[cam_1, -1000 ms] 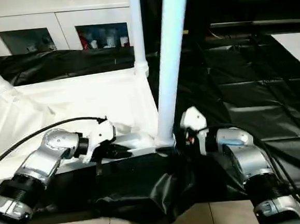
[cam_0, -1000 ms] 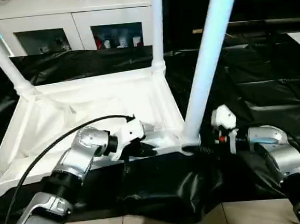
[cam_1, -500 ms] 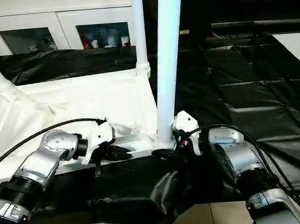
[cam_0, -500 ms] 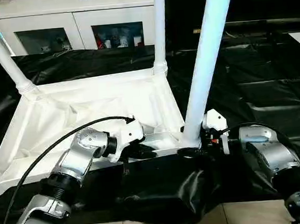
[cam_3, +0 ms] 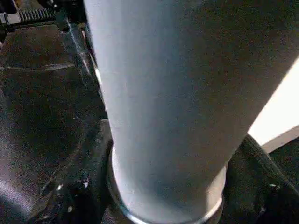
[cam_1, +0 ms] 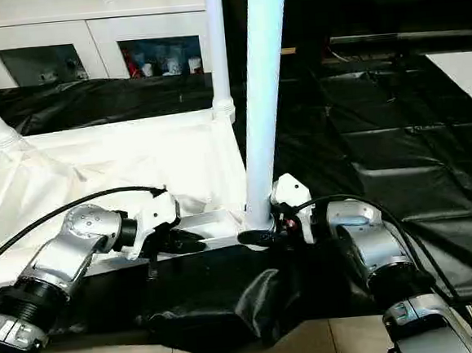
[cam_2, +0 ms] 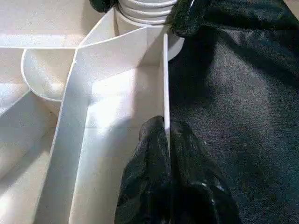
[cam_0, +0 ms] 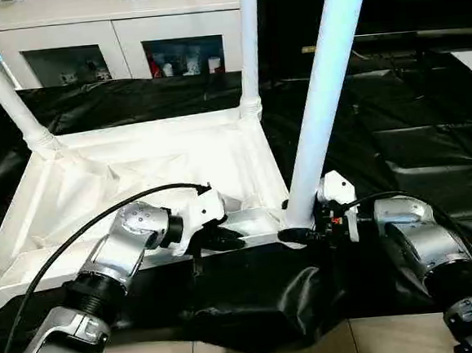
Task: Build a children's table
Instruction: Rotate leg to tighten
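Our right gripper (cam_0: 299,235) has moved in around the near leg (cam_0: 317,113) base, jaws narrowing; left gripper (cam_2: 167,140) stays pinched on tabletop rim (cam_2: 165,84), so leg-seating continues

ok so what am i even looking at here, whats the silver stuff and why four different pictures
The silver tubes are the forearms of a humanoid robot. Two pictures come from a stereo camera on its head; the other two from cameras on its wrists.

On a black sheet lies a white plastic tabletop, upside down, with white legs standing up from its corners. A white cabinet stands behind.

The left gripper is pinched shut on the tabletop's thin near rim, steadying it. The right gripper has its black fingers either side of the base of the nearest leg, where it enters its corner socket; whether it grips yet is unclear.
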Robot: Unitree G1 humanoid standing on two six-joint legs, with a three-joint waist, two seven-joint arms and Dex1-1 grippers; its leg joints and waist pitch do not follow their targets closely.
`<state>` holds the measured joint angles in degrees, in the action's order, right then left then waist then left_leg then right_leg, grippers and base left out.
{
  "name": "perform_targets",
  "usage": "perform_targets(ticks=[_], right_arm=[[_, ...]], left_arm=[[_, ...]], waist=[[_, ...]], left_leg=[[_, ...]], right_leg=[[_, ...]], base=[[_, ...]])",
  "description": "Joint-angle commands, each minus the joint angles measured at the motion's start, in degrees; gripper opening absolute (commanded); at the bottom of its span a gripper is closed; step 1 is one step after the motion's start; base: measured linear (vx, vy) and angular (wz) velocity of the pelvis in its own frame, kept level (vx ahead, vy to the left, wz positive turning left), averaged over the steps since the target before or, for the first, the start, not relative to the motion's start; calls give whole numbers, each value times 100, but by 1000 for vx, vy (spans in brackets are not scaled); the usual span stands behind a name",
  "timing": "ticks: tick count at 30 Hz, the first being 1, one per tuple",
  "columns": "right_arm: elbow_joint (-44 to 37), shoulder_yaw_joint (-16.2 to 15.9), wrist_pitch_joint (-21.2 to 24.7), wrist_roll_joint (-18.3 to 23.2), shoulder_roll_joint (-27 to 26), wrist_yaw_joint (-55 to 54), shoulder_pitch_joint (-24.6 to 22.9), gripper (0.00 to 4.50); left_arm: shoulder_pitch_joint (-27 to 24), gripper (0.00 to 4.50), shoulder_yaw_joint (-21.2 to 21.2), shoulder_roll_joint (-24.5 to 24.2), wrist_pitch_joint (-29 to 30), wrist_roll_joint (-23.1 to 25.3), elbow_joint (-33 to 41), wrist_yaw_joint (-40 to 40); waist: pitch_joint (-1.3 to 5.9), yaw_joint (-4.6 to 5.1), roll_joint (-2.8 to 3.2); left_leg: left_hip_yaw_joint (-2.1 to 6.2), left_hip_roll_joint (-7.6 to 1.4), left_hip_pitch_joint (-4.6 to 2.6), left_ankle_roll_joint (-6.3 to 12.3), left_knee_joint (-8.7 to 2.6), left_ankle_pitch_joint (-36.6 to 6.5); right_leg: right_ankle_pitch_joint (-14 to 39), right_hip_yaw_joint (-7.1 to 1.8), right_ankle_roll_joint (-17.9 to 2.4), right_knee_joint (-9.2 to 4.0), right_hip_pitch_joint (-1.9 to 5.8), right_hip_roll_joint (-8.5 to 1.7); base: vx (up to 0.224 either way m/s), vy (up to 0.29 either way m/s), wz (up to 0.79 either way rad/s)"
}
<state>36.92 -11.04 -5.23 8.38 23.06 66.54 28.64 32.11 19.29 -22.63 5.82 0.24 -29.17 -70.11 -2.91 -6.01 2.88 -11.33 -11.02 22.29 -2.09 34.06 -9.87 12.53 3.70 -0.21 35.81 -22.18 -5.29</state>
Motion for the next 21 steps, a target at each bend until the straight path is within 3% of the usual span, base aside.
perform_targets(ticks=[1,9,13,14,16,21], right_arm=[[151,105,-80,-53,-175,-389,4,273],[607,737,10,-56,-1216,-2897,41,272],[795,933,21,-122,-1679,-3936,130,272],[1036,1062,-13,-234,-2021,-4899,265,272],[1171,1145,-55,-350,-2247,-5649,354,272],[1256,1312,-23,-376,-2687,-6473,428,272]], left_arm=[[21,0,43,47,20,9,46,13],[437,0,-279,661,125,-72,-798,849],[670,0,-371,919,74,-12,-1196,1277],[825,0,-404,1090,50,70,-1493,1586],[917,0,-419,1195,49,99,-1669,1726],[1055,0,-460,1333,-24,190,-1965,2035]], waist=[[406,3,-60],[370,139,-59],[394,143,-21],[387,145,-6],[377,159,5],[372,173,30]], left_leg=[[111,-241,-112,445,-346,-907],[130,-215,-141,84,-415,-1244],[129,-207,-138,79,-401,-1138],[129,-208,-144,49,-408,-1160],[137,-201,-164,-82,-437,-1340],[147,-205,-167,-141,-469,-1509]], right_leg=[[77,-216,-1607,-359,237,-318],[770,-247,-1454,-437,200,-337],[456,-246,-1429,-418,212,-339],[462,-247,-1424,-424,200,-336],[695,-245,-1386,-445,191,-338],[644,-254,-1308,-454,189,-338]], base=[[0,0,0],[0,0,0],[0,0,0],[0,0,0],[0,0,0],[0,0,0]])
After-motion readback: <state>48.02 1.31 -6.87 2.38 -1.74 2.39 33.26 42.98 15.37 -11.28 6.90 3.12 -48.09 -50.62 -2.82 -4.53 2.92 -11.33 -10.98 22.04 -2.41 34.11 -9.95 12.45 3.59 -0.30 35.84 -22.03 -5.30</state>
